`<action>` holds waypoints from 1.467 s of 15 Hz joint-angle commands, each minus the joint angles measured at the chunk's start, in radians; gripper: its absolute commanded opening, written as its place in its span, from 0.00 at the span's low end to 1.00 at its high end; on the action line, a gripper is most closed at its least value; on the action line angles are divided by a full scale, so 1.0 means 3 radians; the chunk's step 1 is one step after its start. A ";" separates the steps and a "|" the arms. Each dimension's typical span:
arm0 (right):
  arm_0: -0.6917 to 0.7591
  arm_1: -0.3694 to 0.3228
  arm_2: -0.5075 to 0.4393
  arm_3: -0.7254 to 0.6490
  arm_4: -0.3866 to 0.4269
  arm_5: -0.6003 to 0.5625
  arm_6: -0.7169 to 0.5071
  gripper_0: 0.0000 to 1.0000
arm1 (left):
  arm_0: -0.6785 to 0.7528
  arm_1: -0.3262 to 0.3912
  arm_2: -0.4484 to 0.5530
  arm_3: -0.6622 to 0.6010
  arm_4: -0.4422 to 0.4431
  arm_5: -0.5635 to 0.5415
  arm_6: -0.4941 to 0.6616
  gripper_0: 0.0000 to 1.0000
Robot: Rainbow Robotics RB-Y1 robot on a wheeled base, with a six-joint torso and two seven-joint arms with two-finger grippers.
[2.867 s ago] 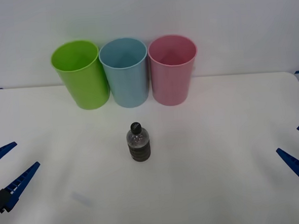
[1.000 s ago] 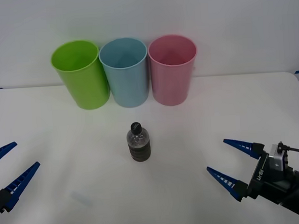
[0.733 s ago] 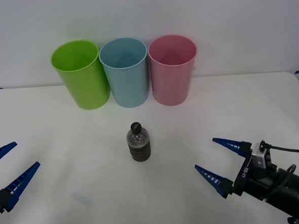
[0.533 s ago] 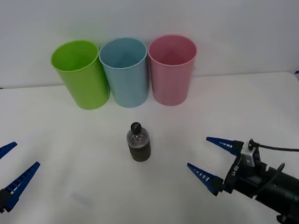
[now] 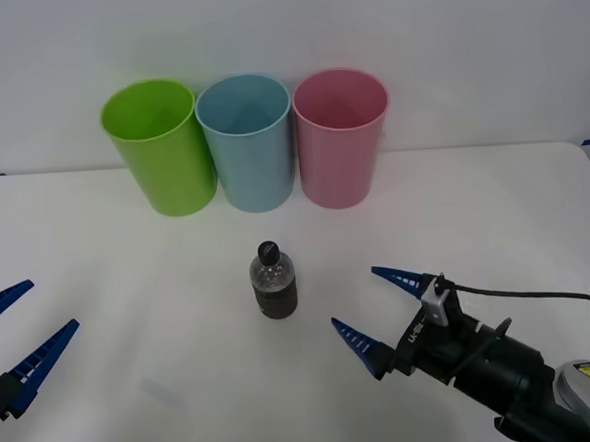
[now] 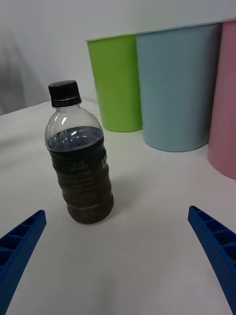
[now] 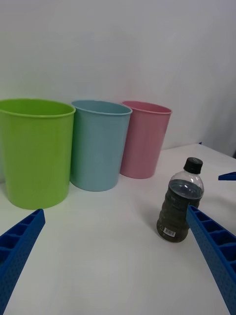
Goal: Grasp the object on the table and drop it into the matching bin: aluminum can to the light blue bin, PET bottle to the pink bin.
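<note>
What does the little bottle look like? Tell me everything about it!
The PET bottle is small, clear plastic with a black screw cap and ribbed sides. Dark liquid fills most of it; the top part is clear. A small white barcode label shows near its base in the left wrist view. It stands upright on the white table, in front of the bins, and touches nothing else. The right gripper, jaws open, sits beside it, apart.

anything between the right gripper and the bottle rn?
No. In the front view only bare white table separates the open right gripper from the upright PET bottle. The right wrist view shows the same: the bottle stands ahead, nothing in the way.
</note>
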 commanded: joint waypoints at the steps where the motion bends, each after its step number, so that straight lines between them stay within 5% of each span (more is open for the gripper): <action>1: -0.0035 0.0040 0.0157 -0.0004 0.0042 0.0180 0.0012 1.00 | 0.0000 0.0000 0.0000 0.0000 0.0000 0.0000 0.0000 1.00; 17: -0.0429 0.0132 0.0964 0.0001 0.0058 0.1289 0.0068 1.00 | 0.0000 0.0000 0.0000 0.0000 0.0000 0.0000 0.0000 1.00; 22: -0.0638 0.0301 0.1036 0.0287 0.0078 0.1371 0.0068 1.00 | 0.0000 0.0000 0.0000 0.0000 0.0000 0.0000 0.0000 1.00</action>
